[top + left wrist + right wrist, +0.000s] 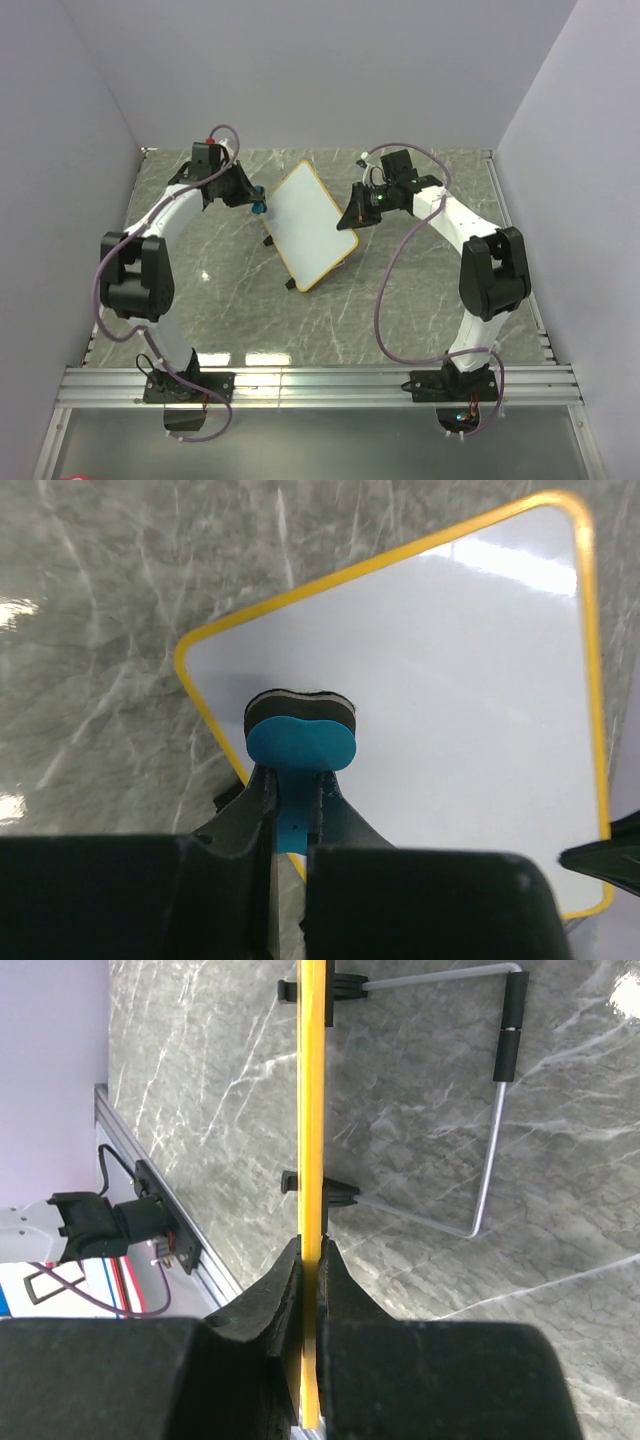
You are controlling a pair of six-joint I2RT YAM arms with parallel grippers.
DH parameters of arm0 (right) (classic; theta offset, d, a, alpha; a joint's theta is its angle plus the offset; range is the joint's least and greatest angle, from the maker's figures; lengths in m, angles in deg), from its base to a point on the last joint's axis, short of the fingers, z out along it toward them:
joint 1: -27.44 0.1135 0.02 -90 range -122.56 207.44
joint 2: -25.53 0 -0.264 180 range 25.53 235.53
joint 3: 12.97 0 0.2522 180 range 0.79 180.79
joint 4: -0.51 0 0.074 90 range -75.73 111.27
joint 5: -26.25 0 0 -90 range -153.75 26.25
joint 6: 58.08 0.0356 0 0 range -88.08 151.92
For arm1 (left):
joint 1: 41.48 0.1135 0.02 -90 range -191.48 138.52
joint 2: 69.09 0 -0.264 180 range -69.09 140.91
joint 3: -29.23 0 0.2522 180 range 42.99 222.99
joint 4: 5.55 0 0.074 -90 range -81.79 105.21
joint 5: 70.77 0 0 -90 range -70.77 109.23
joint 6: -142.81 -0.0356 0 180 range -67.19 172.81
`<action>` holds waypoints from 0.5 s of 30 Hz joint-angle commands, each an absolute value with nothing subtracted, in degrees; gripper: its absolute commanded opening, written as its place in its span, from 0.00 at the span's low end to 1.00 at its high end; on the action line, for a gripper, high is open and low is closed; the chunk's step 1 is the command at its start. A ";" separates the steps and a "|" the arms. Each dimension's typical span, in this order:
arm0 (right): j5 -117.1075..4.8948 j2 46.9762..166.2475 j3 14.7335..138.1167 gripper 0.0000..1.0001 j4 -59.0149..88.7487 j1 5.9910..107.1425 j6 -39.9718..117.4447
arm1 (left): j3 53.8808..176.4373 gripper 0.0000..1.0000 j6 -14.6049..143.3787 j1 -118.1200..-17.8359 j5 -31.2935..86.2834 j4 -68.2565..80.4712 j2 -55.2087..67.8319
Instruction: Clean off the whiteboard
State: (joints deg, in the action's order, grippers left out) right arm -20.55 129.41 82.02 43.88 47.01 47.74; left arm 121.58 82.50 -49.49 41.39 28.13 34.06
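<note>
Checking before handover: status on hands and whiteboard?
Left hand shut on blue eraser, at whiteboard corner. Right hand shut on its yellow frame. No marks on its face. Nothing blocking.

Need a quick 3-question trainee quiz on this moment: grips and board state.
1. True or false: the left gripper is shut on the small blue eraser with a black felt pad.
2. Where does the right gripper clamp the white rectangular board with the rounded yellow frame? A) the frame's edge B) the middle of the white face C) nowhere
3. Fill in: marker scribbles visible on the board's face: ____.
Key: 1 true; 2 A; 3 none.
</note>
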 commanded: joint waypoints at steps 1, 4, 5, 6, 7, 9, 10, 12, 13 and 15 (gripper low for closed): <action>-20.77 127.05 78.58 0.00 45.22 49.41 46.33 | 121.83 0.00 83.39 -49.39 36.65 30.01 27.33; -20.77 125.47 77.08 0.00 44.86 49.41 46.95 | 118.23 0.00 84.44 -48.95 30.41 32.11 26.00; -20.59 124.85 76.47 0.00 44.68 49.50 47.13 | 116.83 0.00 84.71 -48.78 27.35 33.60 26.00; -20.42 124.59 76.20 0.00 44.59 49.41 47.30 | 116.21 0.00 84.97 -48.69 26.28 34.48 26.09; -20.42 124.24 75.85 0.00 44.07 49.41 47.48 | 115.33 0.00 85.15 -48.34 25.66 34.84 26.09; -20.42 123.62 74.97 0.00 43.54 49.50 47.92 | 112.87 0.00 85.06 -48.25 23.47 35.71 25.48; -20.50 123.62 74.88 0.04 43.45 49.50 47.92 | 112.25 0.00 84.89 -48.25 22.76 35.89 25.21; -20.85 123.35 74.79 0.22 43.28 49.41 48.09 | 110.58 0.00 84.62 -48.25 19.87 37.12 24.51; -20.94 123.27 74.71 0.42 43.19 49.50 48.18 | 110.14 0.00 84.45 -48.25 19.41 37.56 24.42; -20.86 122.56 74.53 0.76 42.66 49.41 48.62 | 109.18 0.00 84.01 -48.16 19.41 38.18 24.68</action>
